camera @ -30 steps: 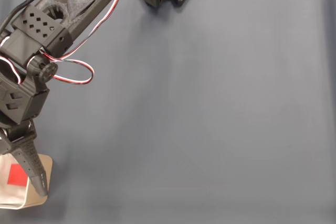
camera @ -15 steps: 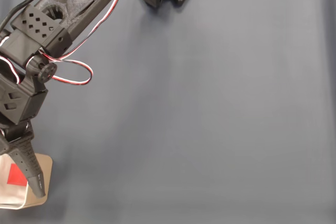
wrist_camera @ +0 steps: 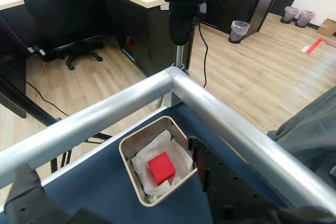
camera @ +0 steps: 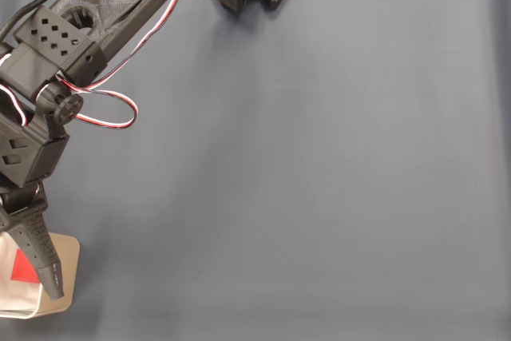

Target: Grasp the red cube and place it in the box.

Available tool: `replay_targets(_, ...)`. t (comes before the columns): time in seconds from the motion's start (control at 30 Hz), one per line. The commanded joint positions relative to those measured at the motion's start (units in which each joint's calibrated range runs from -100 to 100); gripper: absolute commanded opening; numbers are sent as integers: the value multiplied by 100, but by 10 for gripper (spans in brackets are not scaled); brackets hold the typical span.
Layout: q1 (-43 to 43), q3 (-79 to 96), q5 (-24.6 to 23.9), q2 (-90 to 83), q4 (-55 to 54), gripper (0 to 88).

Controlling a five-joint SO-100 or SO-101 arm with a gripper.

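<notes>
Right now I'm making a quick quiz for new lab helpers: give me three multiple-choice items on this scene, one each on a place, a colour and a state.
1. Where is the red cube?
A. On the bare cloth
B. Inside the box
C. Held between the fingers

2. What colour is the table cover?
A. Dark blue-grey
B. White
C. Green

3. What state is the gripper in?
A. Shut on the cube
B. Open, holding nothing
C. Shut on the box rim

Answers: 1 B, the wrist view shows the cube on the box's white lining; 2 A, the fixed view shows it; 3 B, its fingers stand apart on either side of the box.
</notes>
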Motion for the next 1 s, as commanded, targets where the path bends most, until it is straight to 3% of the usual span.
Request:
replay_targets(0.0,58,-296,-83,-149,-207,592)
replay_targets(0.17,58,-269,-88,-157,-207,556)
replay_targets(0.33,-48,23,10,-331,-412,203)
replay_targets(0.47,-396,415,68,-833,-371,10)
replay_targets(0.67,-1320,1620,54,-2454,186,0)
replay_targets(0.97,-2761,6236,68,-6024,-396,0)
